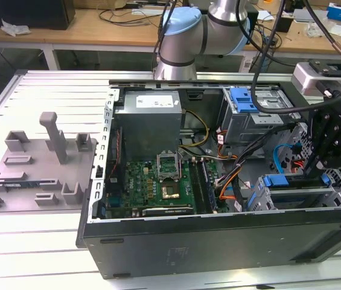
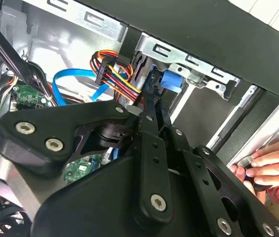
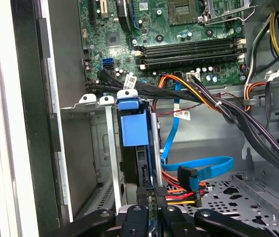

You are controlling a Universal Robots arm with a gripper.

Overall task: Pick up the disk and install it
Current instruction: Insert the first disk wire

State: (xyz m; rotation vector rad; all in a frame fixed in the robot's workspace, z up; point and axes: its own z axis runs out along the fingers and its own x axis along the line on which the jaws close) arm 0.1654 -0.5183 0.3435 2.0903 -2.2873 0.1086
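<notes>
The disk (image 3: pixel 133 129) stands on edge in a slot of the silver drive cage (image 3: pixel 110 148) inside the open computer case, and its blue bracket end (image 1: pixel 276 180) faces the motherboard. My gripper (image 3: pixel 152 191) reaches in from behind the cage with its black fingers (image 3: pixel 141 195) close together on the disk's dark rear edge. In the second wrist view the gripper (image 2: pixel 153 109) points at the blue bracket (image 2: pixel 172 81) in the cage. In the exterior view the gripper (image 1: pixel 315 171) hangs over the cage at the case's right end.
A blue data cable (image 3: pixel 206 165) and bundled power wires (image 3: pixel 198 101) run close beside the cage. The motherboard (image 1: pixel 152 181) and grey power supply box (image 1: pixel 149 118) fill the case's left half. A person's hands hold a small object beside the case. A grey fixture (image 1: pixel 37 163) lies outside.
</notes>
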